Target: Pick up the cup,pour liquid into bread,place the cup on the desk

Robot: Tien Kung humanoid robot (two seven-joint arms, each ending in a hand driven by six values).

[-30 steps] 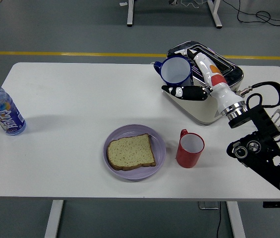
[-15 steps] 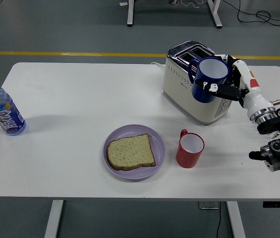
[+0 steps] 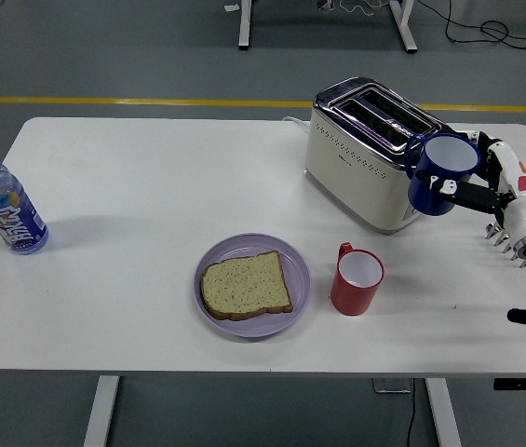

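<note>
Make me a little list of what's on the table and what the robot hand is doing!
holding: right hand grips the blue cup, upright, beside the toaster's right end
toaster: cream and silver, far right part of the white table
bread: one slice on the purple plate, near the front edge
red mug: just right of the plate, standing upright
water bottle: far left edge, blue cap
left hand: not seen

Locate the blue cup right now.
The blue cup is at the table's right side, held by the right hand, against the toaster's right end.
</note>
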